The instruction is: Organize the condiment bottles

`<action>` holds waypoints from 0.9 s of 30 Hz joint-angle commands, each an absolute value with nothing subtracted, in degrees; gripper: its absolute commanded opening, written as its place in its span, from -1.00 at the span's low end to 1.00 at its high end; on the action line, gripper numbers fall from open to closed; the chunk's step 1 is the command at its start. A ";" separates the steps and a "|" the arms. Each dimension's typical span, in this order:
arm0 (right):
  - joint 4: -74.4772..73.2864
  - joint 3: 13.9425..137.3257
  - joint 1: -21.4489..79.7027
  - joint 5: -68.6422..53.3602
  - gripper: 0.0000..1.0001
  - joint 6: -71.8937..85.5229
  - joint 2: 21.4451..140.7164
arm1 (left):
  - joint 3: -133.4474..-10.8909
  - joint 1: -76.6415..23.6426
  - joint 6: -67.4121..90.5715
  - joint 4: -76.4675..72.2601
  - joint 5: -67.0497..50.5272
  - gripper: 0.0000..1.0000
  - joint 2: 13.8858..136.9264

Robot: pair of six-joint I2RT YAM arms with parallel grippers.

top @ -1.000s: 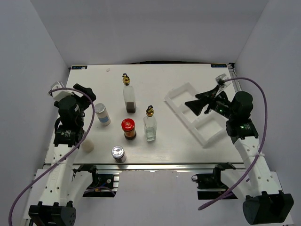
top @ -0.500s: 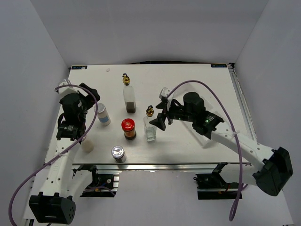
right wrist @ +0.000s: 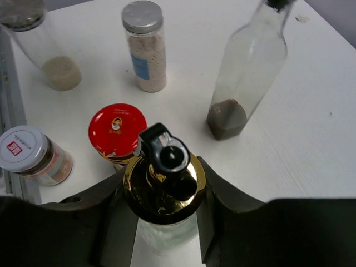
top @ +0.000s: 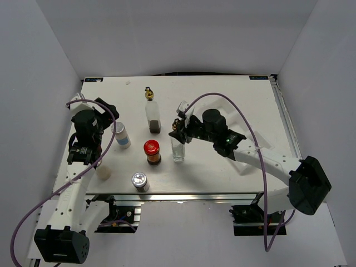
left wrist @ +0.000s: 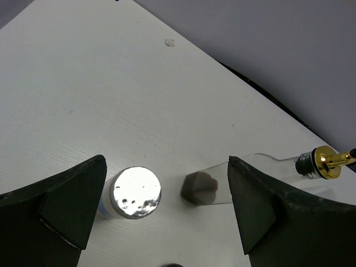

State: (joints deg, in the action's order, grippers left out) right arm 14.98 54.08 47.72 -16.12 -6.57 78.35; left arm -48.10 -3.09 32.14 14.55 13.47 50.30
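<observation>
Organizing is barely starting: all six condiment bottles (top: 153, 117) are standing scattered on the surface (top: 222, 94). The right claw (right wrist: 164, 181) is gripping the gold pourer of the near glass bottle (top: 177, 149) — just beside the red-lidded jar (top: 152, 149). The left claw (left wrist: 167, 203) is hanging wide open, empty, over a silver-lidded shaker (left wrist: 136, 192).

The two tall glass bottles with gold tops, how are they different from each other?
The far bottle holds a brown layer at its bottom; the near bottle looks clear, with no such layer showing. The near bottle has the fingers of the right gripper on either side of its gold top; the far bottle stands free, with nothing touching it. Both are upright, clear glass, with gold pourers.
</observation>
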 commanded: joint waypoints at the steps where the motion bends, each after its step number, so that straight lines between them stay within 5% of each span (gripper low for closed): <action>1: 18.03 58.00 47.64 -11.70 -0.96 -5.54 76.65 | -48.69 -2.90 31.90 13.80 13.53 0.96 50.10; 8: 15.39 62.66 42.48 4.40 -1.00 -4.13 71.11 | -48.25 -2.99 32.25 13.19 13.10 0.96 49.13; 27: 8.00 83.58 13.27 -16.34 -1.00 -0.44 85.42 | -48.08 -2.99 31.73 11.95 14.41 0.96 47.99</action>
